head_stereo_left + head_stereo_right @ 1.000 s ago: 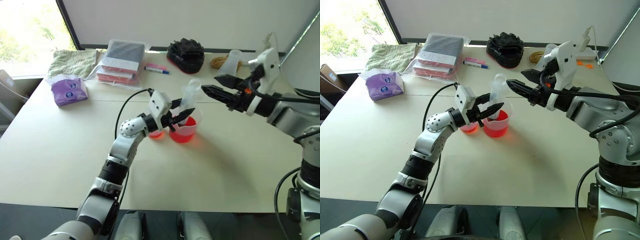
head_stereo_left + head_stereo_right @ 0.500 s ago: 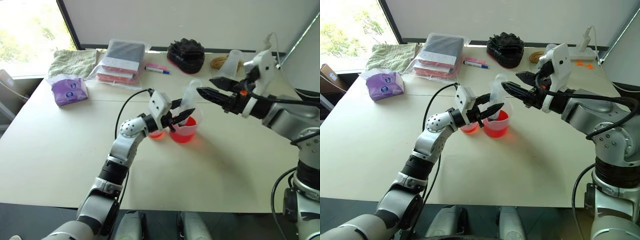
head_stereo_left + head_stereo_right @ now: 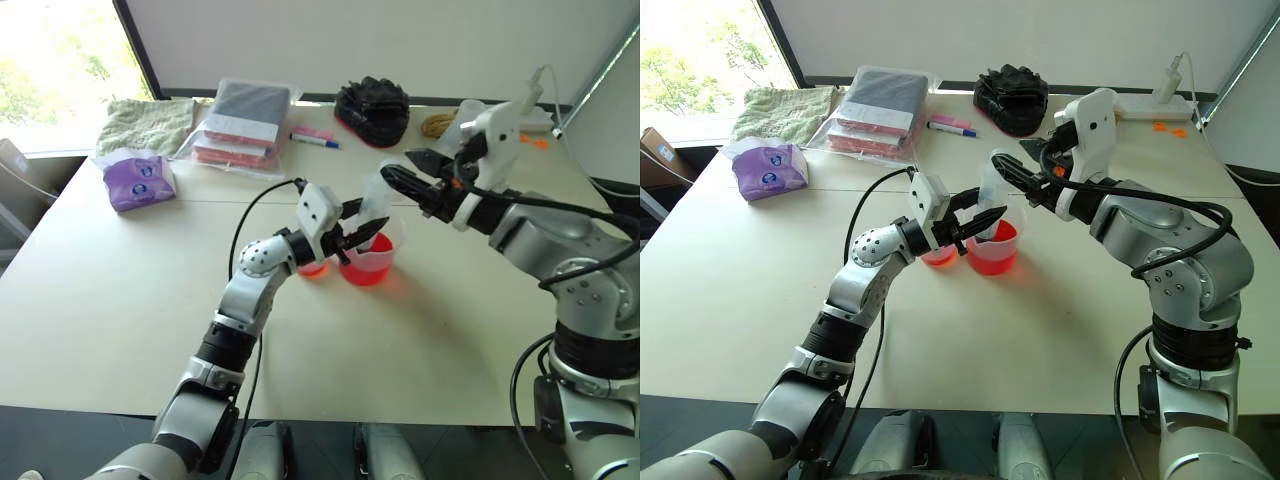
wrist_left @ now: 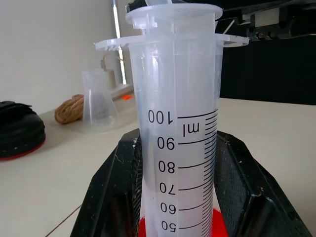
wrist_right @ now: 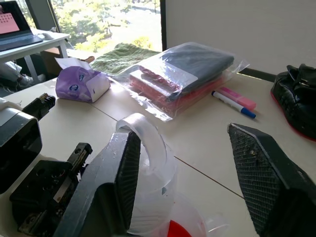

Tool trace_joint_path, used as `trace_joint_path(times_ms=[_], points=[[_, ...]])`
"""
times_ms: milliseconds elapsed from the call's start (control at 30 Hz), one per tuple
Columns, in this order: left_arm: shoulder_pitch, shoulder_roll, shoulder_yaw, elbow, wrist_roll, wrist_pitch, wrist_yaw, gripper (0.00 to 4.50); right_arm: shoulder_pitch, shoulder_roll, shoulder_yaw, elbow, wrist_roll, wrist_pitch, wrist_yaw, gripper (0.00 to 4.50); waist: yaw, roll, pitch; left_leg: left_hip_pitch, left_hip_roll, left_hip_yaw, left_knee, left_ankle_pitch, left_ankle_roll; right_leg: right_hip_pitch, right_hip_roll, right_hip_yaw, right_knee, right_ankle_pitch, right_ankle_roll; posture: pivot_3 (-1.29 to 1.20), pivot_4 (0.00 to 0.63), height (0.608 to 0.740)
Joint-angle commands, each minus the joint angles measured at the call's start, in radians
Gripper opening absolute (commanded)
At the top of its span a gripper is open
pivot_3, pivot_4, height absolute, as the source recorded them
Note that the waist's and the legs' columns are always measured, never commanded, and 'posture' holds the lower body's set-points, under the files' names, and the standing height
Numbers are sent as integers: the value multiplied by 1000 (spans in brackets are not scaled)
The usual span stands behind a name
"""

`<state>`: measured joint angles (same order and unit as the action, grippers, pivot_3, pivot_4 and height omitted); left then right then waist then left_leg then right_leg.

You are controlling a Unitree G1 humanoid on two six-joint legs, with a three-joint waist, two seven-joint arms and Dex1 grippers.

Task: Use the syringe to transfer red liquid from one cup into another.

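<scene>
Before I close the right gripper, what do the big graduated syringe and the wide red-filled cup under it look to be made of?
The big graduated syringe looks like clear, slightly cloudy rigid plastic: printed black marks, moulded flange, background showing through. The wide red-filled cup also seems thin clear plastic, glossy, with red liquid visible through its wall. Glass looks unlikely, though I can't rule it out.

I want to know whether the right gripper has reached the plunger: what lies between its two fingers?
In the right wrist view the syringe top, with its plunger end, sits between the open right gripper fingers, against one finger; the other stands clear.
</scene>
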<state>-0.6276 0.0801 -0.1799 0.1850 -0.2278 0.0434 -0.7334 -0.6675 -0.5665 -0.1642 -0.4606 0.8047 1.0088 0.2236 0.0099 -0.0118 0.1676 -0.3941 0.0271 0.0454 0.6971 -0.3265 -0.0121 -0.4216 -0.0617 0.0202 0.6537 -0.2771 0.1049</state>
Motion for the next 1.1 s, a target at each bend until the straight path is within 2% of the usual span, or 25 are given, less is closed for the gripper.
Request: trace_joint_path(times_ms=[33, 100, 133, 600, 1100], points=[[1, -3, -5, -43, -4, -6, -4, 1508, -28, 17, -15, -26, -13, -21, -21, 1151, 0, 0, 0, 0, 0, 0, 0, 0, 0, 0, 0, 0, 0, 0, 0, 0, 150, 740], [-1, -5, -6, -40, -4, -6, -3, 1508, -28, 24, -15, -28, -16, -25, -23, 125, 0, 0, 0, 0, 0, 0, 0, 0, 0, 0, 0, 0, 0, 0, 0, 0, 150, 740], [-2, -5, -7, -39, -3, -6, -3, 1508, -29, 27, -15, -29, -17, -25, -23, 51, 0, 0, 0, 0, 0, 0, 0, 0, 0, 0, 0, 0, 0, 0, 0, 0, 150, 740], [7, -7, -15, -34, -9, -9, -23, 1508, -61, 71, -68, -38, 61, -24, -34, 51, -1, 0, 0, 0, 0, 0, 0, 0, 0, 0, 0, 0, 0, 0, 0, 0, 150, 740], [30, -6, -43, -25, -16, -6, -51, 1508, -131, 66, -113, 27, 99, -62, -42, 51, -1, 0, 0, 0, 1, 0, 0, 0, 0, 0, 0, 0, 0, 0, 0, 0, 150, 740]])
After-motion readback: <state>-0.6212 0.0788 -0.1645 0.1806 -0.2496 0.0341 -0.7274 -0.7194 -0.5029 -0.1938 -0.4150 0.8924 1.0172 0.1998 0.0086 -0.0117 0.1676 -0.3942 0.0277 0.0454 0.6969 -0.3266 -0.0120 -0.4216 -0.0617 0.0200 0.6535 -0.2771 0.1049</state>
